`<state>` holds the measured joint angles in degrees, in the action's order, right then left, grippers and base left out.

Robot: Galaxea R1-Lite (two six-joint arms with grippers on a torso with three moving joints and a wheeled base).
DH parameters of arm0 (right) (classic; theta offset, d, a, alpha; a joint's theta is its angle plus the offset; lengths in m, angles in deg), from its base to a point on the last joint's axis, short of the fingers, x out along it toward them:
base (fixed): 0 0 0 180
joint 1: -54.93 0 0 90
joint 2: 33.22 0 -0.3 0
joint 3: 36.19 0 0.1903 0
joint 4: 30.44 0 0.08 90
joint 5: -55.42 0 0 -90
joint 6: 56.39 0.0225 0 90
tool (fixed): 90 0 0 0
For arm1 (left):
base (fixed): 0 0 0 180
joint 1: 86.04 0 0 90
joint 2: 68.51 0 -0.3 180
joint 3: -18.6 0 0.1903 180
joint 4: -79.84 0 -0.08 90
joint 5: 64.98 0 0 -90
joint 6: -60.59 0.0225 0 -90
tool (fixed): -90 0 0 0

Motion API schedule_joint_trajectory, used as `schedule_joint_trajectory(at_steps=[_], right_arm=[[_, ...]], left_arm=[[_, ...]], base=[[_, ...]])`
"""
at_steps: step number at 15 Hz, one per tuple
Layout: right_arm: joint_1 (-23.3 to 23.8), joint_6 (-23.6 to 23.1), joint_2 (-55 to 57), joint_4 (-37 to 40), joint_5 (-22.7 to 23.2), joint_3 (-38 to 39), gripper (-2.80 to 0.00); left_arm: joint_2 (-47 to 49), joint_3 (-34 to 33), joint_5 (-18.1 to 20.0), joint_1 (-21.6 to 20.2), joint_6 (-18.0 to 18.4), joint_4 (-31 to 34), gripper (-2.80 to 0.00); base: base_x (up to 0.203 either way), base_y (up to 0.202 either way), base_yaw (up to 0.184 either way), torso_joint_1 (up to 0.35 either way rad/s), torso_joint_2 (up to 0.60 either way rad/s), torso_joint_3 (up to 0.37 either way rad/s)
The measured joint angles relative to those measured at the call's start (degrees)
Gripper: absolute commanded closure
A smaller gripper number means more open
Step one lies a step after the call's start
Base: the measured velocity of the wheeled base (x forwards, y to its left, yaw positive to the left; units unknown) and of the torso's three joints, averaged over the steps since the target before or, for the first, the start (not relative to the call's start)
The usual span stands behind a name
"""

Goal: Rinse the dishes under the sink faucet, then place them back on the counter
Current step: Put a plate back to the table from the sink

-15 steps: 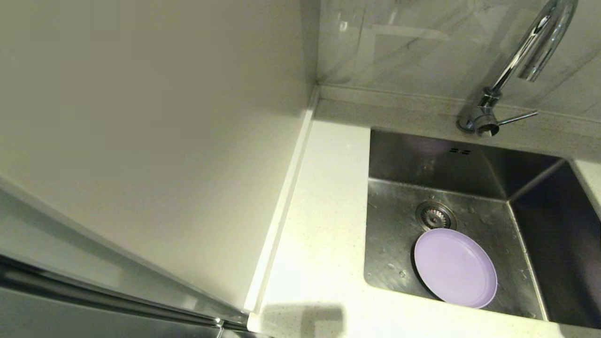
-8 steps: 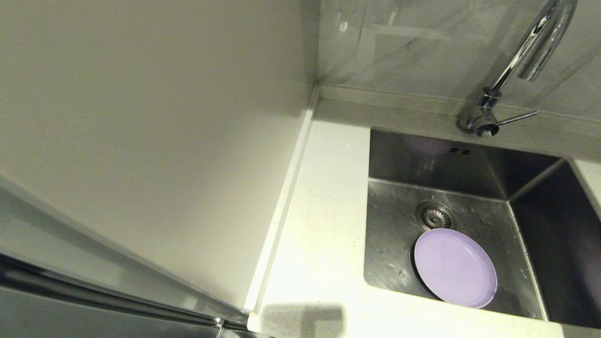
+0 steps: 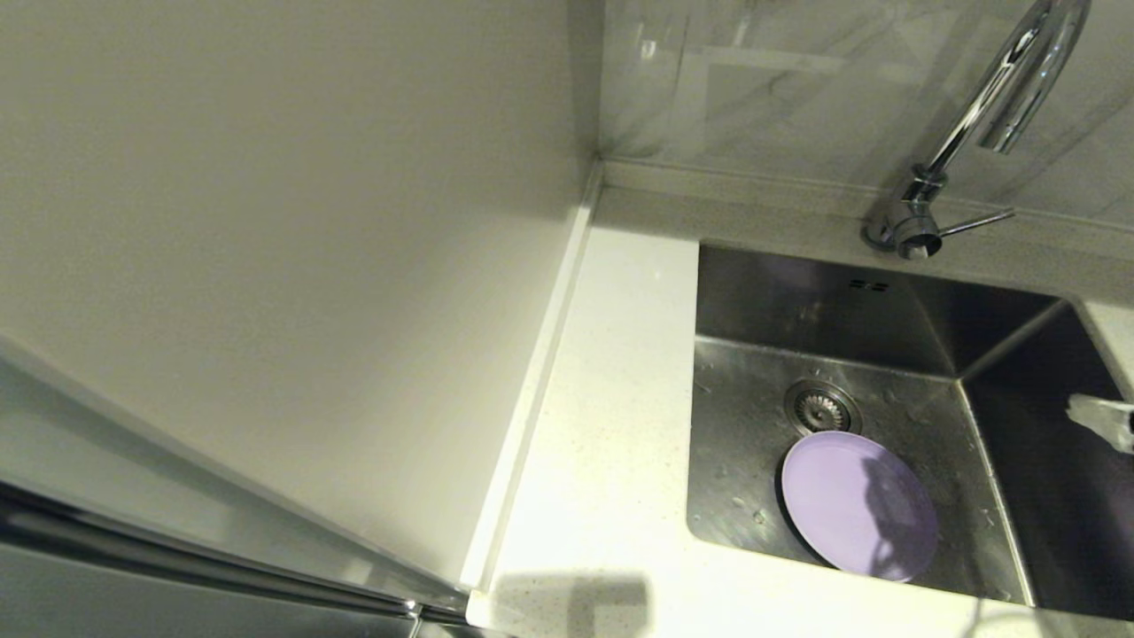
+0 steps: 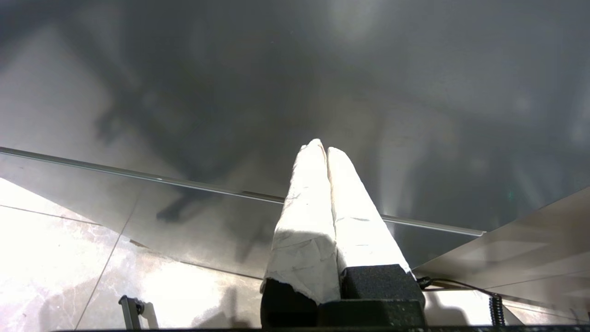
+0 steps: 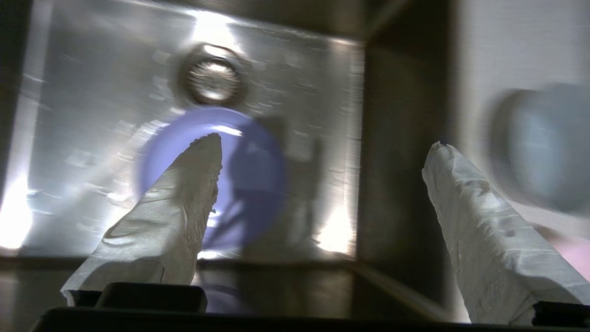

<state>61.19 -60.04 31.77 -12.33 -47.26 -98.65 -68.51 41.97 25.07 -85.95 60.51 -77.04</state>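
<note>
Steel sink open from above; lilac plate lies on its floor beside the drain strainer; faucet arches over the sink's back edge.

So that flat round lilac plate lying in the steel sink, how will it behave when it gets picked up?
The flat round lilac plate looks rigid and probably light. Lying flat on the wet floor of the stainless steel sink, its low rim gives little to pinch, so it may slide rather than lift. It is unlikely to roll or tip.

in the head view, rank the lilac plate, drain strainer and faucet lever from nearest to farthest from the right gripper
From the right gripper, open at the sink's right edge:
1. Lilac plate, on the sink floor, near side.
2. Drain strainer, just behind the plate.
3. Faucet lever, on the back ledge.
</note>
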Motion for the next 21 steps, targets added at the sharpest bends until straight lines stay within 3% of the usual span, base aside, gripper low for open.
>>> schedule_joint_trajectory(at_steps=[3, 7, 13, 15, 21], right_arm=[[-3.8, 6.3, 9.5, -0.9, 0.1, -3.1, -2.8], [-5.0, 7.9, 23.5, -3.4, 4.4, -5.3, -2.8], [-4.0, 8.0, 39.1, -17.2, 16.3, -7.3, -2.8], [-3.5, 6.9, 41.2, -18.4, 20.1, -7.2, -2.8], [0.9, 2.6, 45.0, -19.5, 21.8, -6.3, -2.8]], left_arm=[[0.0, 0.0, 0.0, 0.0, 0.0, 0.0, 0.0], [0.0, 0.0, 0.0, 0.0, 0.0, 0.0, 0.0], [0.0, 0.0, 0.0, 0.0, 0.0, 0.0, 0.0], [0.0, 0.0, 0.0, 0.0, 0.0, 0.0, 0.0], [0.0, 0.0, 0.0, 0.0, 0.0, 0.0, 0.0]], base=[[0.0, 0.0, 0.0, 0.0, 0.0, 0.0], [0.0, 0.0, 0.0, 0.0, 0.0, 0.0], [0.0, 0.0, 0.0, 0.0, 0.0, 0.0], [0.0, 0.0, 0.0, 0.0, 0.0, 0.0], [0.0, 0.0, 0.0, 0.0, 0.0, 0.0]])
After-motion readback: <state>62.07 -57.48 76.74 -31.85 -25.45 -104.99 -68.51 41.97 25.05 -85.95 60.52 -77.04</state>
